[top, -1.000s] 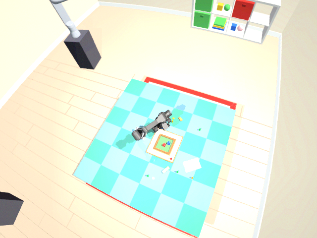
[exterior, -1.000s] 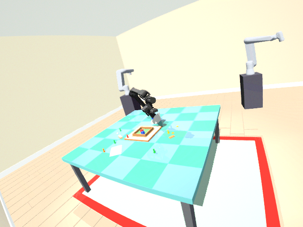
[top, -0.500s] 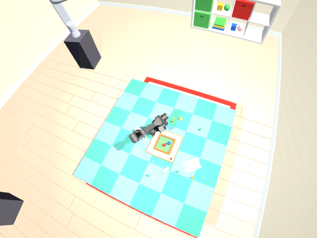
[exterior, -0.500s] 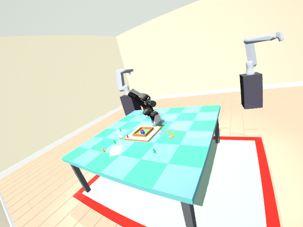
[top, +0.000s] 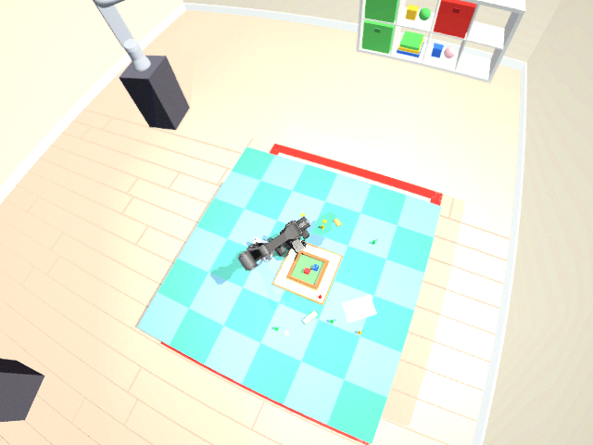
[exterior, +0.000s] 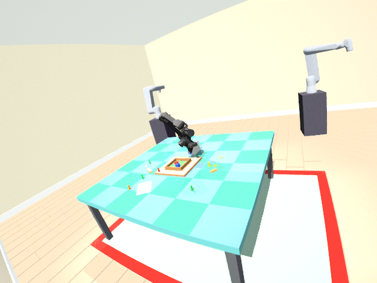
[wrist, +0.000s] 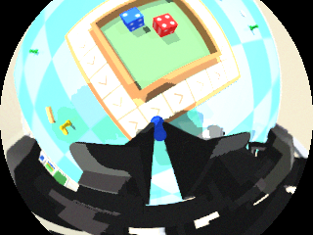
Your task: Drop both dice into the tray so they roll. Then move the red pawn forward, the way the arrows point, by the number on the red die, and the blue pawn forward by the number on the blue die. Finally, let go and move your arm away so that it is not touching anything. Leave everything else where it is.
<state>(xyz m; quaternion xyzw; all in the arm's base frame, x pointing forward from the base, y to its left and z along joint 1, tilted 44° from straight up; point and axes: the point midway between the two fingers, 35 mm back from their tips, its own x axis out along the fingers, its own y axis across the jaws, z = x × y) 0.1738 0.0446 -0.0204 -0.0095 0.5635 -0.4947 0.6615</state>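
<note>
The checkered tabletop (exterior: 212, 197) carries everything, and near its middle sits the white board (top: 330, 282) with arrow squares round its edge. Set into the board is the wooden tray (wrist: 199, 16) with a green floor, and both dice are already inside it: the red die (wrist: 164, 23) and the blue die (wrist: 132, 20) lie near each other on the felt, apart from the walls. The red one shows what looks like four pips; the blue one's top face is too small for me to read with any confidence.

The dark arm leans over the board's near edge, and its tool (wrist: 156, 132) is closed down narrow on the blue pawn (wrist: 156, 124), holding it over the arrow track at the board's border. From where I stand I cannot tell whether the pawn's foot is touching the board or just off it.

That pawn looks like a small, hard, light piece, rigid enough to pinch firmly, but smooth and slim, so I'd guess it could twist or slip if squeezed off-centre. The grip seems to be low on the stem below the round head, which looks sensible.

The red pawn (top: 320, 297) stands at the board's far corner, well apart from the tool.
</note>
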